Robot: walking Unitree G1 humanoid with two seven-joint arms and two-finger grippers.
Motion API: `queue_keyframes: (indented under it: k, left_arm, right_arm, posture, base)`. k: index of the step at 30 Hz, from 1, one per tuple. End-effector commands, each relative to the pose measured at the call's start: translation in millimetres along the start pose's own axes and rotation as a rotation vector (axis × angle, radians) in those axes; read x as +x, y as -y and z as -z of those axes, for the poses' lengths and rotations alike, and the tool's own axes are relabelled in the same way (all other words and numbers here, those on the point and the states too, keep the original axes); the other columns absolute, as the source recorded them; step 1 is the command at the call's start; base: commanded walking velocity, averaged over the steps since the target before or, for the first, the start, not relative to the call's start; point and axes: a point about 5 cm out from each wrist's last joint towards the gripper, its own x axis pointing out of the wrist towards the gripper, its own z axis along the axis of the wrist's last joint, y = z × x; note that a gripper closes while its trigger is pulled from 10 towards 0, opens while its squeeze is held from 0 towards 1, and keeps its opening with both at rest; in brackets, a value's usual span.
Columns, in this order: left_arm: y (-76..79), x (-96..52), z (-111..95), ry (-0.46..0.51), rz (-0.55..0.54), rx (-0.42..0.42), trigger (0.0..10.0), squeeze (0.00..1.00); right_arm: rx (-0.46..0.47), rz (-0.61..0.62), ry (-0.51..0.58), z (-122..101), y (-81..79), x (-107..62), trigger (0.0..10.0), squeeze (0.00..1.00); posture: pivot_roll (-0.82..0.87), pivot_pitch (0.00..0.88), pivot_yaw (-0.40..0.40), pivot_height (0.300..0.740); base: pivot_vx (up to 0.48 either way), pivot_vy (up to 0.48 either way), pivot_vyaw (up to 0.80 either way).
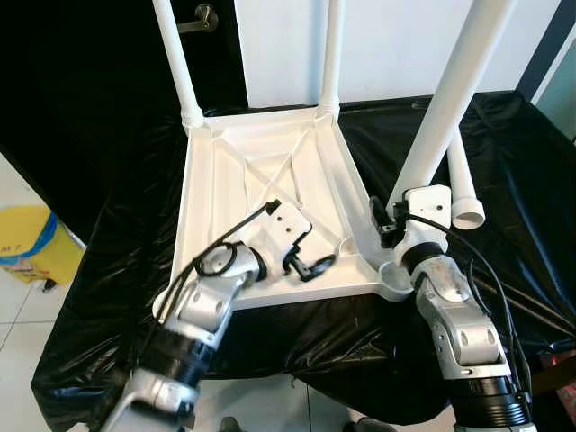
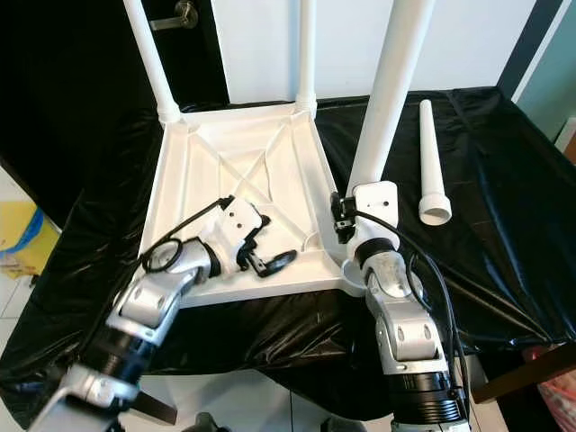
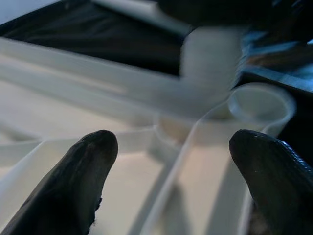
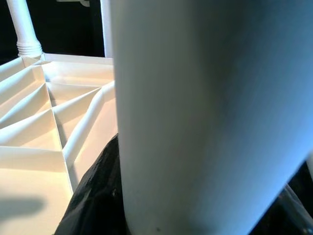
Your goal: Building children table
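Two white legs (image 1: 175,63) already stand upright in the far corners of the upturned white tabletop (image 1: 216,180), which lies on the black-covered surface (image 1: 504,171). The right hand (image 1: 389,223) is clamped on a third leg (image 1: 454,90) at the near right corner. The left hand (image 1: 306,263) moves above the tabletop, fingers (image 3: 73,186) apart. A fourth leg (image 2: 430,162) lies loose nearby.

Loose leg (image 2: 431,162) lies right of upturned tabletop (image 2: 236,171).
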Motion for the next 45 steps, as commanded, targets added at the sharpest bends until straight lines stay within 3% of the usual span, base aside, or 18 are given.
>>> queue_keyframes:
  k: [1,2,5,10,18,21,23,36,45]
  left_arm:
    - [9.9,-3.0,-7.7,0.057,0.055,-0.036,10.0,0.0]
    - [9.9,-3.0,-7.7,0.057,0.055,-0.036,10.0,0.0]
    - [31.4,-11.7,-16.3,0.13,0.23,-0.103,10.0,0.0]
    - [44.1,-23.1,-17.5,0.131,0.349,-0.12,10.0,0.0]
    - [47.3,-25.7,-14.2,0.109,0.369,-0.12,10.0,0.0]
    - [44.9,-25.6,-11.4,0.086,0.327,-0.125,10.0,0.0]
    - [44.4,-25.5,-11.6,0.084,0.32,-0.127,10.0,0.0]
    - [42.7,-24.3,-12.7,0.074,0.305,-0.123,10.0,0.0]
    - [41.5,-22.9,-14.6,0.076,0.291,-0.11,10.0,0.0]
  right_arm:
    - [-0.003,0.004,0.004,-1.6,0.4,-0.8,10.0,0.0]
    - [-0.003,0.004,0.004,-1.6,0.4,-0.8,10.0,0.0]
    - [-0.003,0.014,-0.012,2.4,1.3,-5.2,10.0,0.0]
    - [-0.015,0.025,-0.038,8.4,6.5,-13.0,10.0,0.0]
    - [-0.018,0.028,-0.049,10.8,9.5,-20.3,10.0,0.0]
    - [-0.011,0.031,-0.077,17.7,11.9,-38.0,10.0,0.0]
    - [-0.01,0.03,-0.082,19.0,11.7,-40.8,10.0,0.0]
    - [-0.022,-0.049,-0.062,32.6,12.0,-49.7,10.0,0.0]
    - [0.014,-0.14,-0.013,38.0,3.1,-50.7,10.0,0.0]
  posture:
    - [-0.14,0.008,0.005,0.74]
    - [-0.14,0.008,0.005,0.74]
    - [-0.14,0.011,0.002,0.74]
    - [-0.14,0.022,-0.001,0.74]
    - [-0.15,0.034,-0.002,0.74]
    - [-0.15,0.041,-0.001,0.74]
    - [-0.15,0.041,-0.001,0.74]
    - [-0.16,0.046,0.007,0.74]
    - [-0.15,0.041,0.007,0.74]
  base:
    - [0.0,0.0,0.0]
    - [0.0,0.0,0.0]
    - [0.0,0.0,0.0]
    - [0.0,0.0,0.0]
    - [0.0,0.0,0.0]
    - [0.0,0.0,0.0]
    - [0.0,0.0,0.0]
    - [0.0,0.0,0.0]
    - [0.0,0.0,0.0]
